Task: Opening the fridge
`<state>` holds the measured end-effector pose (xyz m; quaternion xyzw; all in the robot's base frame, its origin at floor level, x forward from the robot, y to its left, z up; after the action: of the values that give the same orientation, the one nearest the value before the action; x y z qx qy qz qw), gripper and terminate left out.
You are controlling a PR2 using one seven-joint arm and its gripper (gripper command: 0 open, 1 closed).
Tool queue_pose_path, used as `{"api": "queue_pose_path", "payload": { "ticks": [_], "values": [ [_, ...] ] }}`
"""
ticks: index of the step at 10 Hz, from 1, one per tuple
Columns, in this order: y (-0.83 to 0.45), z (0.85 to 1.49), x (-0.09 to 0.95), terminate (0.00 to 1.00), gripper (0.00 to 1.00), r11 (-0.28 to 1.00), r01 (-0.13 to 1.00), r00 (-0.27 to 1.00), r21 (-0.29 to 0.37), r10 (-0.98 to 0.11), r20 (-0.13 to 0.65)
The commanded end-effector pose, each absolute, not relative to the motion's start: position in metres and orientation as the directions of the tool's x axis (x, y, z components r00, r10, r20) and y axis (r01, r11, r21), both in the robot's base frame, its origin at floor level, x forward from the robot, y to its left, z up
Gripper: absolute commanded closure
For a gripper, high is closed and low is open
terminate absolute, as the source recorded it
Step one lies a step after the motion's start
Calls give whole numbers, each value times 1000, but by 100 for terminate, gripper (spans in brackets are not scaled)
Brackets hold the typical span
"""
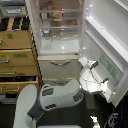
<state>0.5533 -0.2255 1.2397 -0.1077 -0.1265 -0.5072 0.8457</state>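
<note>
there is a green-and-white sticker (108, 66) on the fridge door (107, 45); it carries marks that could be writing, but they are too blurred to read. green tags (20, 55) also sit on the fronts of the tan wooden drawer cabinet (17, 55) at the exterior view's left, equally unreadable.

the fridge (59, 47) is tall and white and fills the upper middle of the view. its large upper door is swung wide open toward the exterior view's right, so the inner side of the door with its moulded shelves faces the camera near the top, and the sticker shows lower down on the panel. below the open compartment are two lower drawers, the upper one (59, 67) closed, with a curved silver handle (60, 62); a second handle (60, 82) shows just above the robot's arm.

inside the lit compartment, clear shelves (57, 22) hold several small items, among them something red and white on the upper shelf; what they are cannot be told. the bottom of the compartment looks bare and white.

the robot's white-and-grey arm (57, 96) crosses the lower centre, and the gripper (92, 75) reaches to the lower edge of the open door. it lies against the door's edge, but whether its fingers clasp it or are loose cannot be told.
</note>
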Motion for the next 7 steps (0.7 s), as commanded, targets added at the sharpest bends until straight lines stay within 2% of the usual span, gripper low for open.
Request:
{"api": "queue_pose_path", "payload": {
  "ticks": [1,2,3,4,5,7],
  "values": [
    [-392,1175,540,0,0,317,945,327,-83,-887,327],
    [-255,1149,590,0,0,434,891,451,-130,-818,358],
    [-153,1128,610,0,0,522,843,532,-133,-769,354],
    [-51,1104,620,0,0,609,784,609,-117,-721,329],
    [79,1076,622,0,0,716,695,702,-73,-652,288],
    [196,1060,615,0,0,805,592,785,-42,-564,257]
  ]
}}
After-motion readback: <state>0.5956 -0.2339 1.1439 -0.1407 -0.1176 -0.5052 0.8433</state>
